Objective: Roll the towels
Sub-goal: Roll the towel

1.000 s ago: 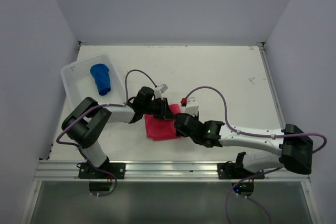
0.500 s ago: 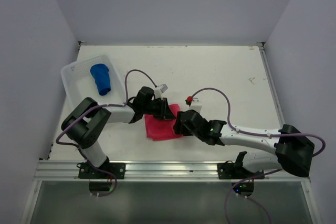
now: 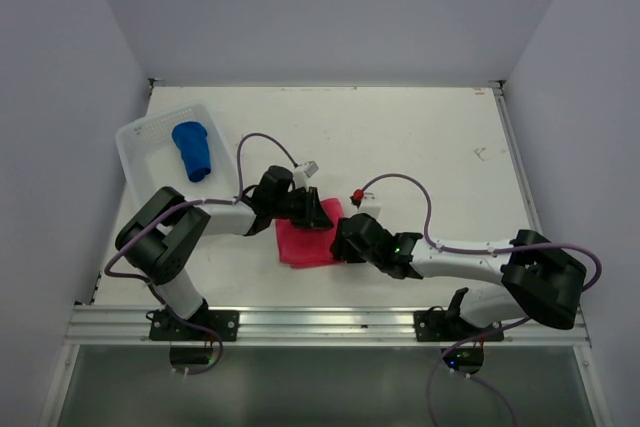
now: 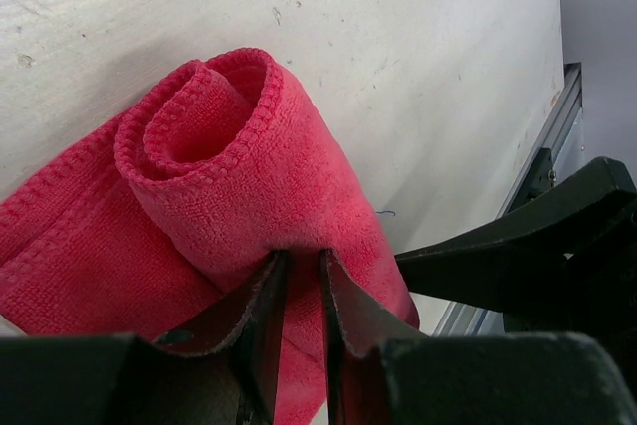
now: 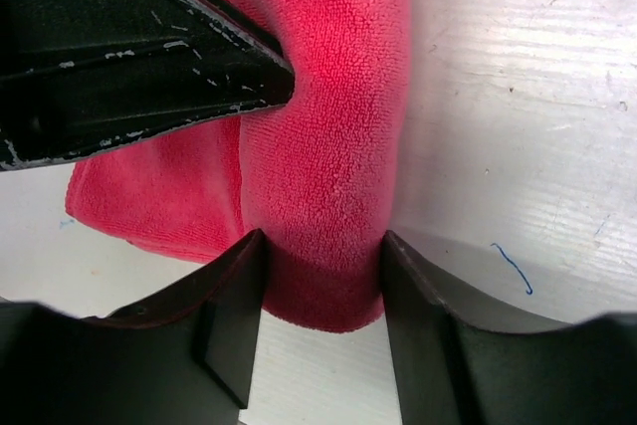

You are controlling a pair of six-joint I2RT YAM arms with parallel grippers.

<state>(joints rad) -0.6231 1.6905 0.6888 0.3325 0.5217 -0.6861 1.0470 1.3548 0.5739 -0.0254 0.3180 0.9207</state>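
Observation:
The pink-red towel (image 3: 300, 245) lies on the white table between the two arms, its right part rolled into a tube. In the left wrist view the roll's open spiral end (image 4: 214, 131) shows. My left gripper (image 3: 324, 215) (image 4: 302, 258) is shut, pinching a fold of the roll's far end. My right gripper (image 3: 341, 244) (image 5: 323, 238) is closing on the roll's near end (image 5: 328, 97), one finger on each side. The blue towel (image 3: 192, 149) lies rolled in the white basket (image 3: 135, 137) at the back left.
The left gripper's black finger (image 5: 149, 57) sits close over the towel in the right wrist view, and the right gripper's black finger (image 4: 518, 246) shows at the right of the left wrist view. The metal rail (image 3: 320, 322) runs along the table's near edge.
The right arm has drawn in toward the left and its wrist has turned a little. The towel's roll looks slightly tighter. The left arm has barely moved.

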